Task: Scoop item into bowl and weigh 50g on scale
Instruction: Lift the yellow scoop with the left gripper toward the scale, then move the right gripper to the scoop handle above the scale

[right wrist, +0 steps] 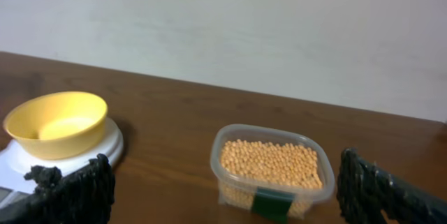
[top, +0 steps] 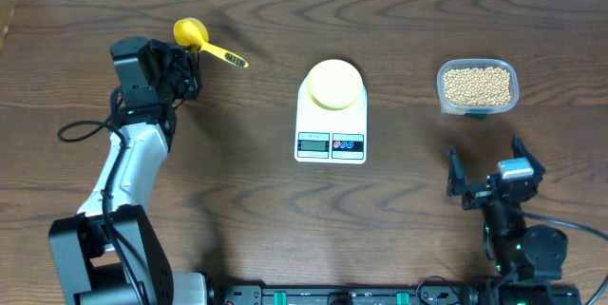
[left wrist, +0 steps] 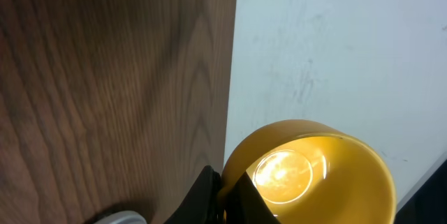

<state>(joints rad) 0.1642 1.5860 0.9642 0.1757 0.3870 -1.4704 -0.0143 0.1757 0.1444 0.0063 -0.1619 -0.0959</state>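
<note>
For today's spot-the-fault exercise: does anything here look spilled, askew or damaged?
Nothing stands out. The beans are all inside the upright tub, none spilled, and the empty bowl sits squarely on the scale.

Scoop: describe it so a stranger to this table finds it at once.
Start at the white scale in the middle of the wooden table and go left and toward the far edge, just past the left arm. There is the scoop, a round cup with a handle pointing toward the scale. It is bright yellow and handled, unlike the paler, handle-free bowl on the scale.
</note>
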